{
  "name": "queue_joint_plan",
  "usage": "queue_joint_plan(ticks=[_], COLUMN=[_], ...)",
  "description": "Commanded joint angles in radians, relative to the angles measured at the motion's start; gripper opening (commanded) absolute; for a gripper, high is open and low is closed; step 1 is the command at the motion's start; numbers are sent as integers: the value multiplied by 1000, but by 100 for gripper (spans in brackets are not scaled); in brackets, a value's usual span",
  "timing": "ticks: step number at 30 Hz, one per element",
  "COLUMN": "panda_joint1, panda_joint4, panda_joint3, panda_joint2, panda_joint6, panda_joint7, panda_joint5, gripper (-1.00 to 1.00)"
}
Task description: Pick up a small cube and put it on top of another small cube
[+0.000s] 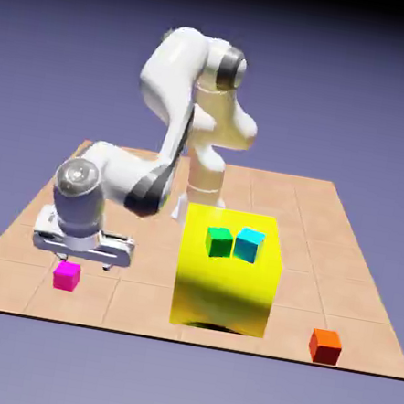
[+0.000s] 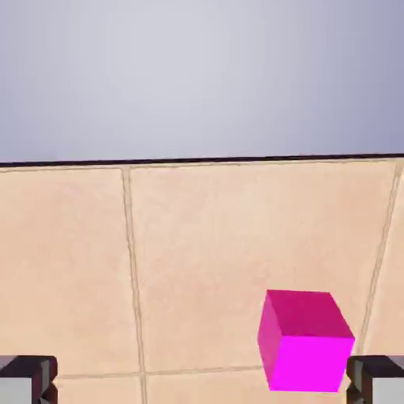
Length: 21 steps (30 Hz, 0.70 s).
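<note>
The small magenta-pink cube [image 1: 66,275] rests on the table near the front edge, at the exterior view's left. My gripper [image 1: 81,263] hovers just above it, a little toward the exterior view's right, open and holding nothing. In the hand view the magenta-pink cube [image 2: 306,339] lies low on the right, close to the right fingertip [image 2: 377,379], while the gripper [image 2: 202,383] stands wide open. The small green cube [image 1: 219,241] sits on top of the big yellow block [image 1: 225,288], at its left side.
A cyan cube [image 1: 249,244] sits beside the green one on the yellow block, nearly touching it. An orange-red cube [image 1: 325,346] lies on the table at the front right. The table's edge [image 2: 197,161] runs across the hand view beyond the magenta-pink cube.
</note>
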Motion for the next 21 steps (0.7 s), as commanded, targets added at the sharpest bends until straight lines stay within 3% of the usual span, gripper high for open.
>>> queue_joint_plan(ticks=[1, 14, 16, 21], panda_joint1=[-6, -90, -91, -87], panda_joint4=[36, 507, 511, 330], panda_joint3=[-5, -75, -75, -75], panda_joint2=[36, 500, 504, 455], panda_joint6=[-39, -543, -547, -416], panda_joint7=[-8, -107, -108, -87], panda_joint5=[-3, -48, -48, -52], gripper=[0, 0, 0, 0])
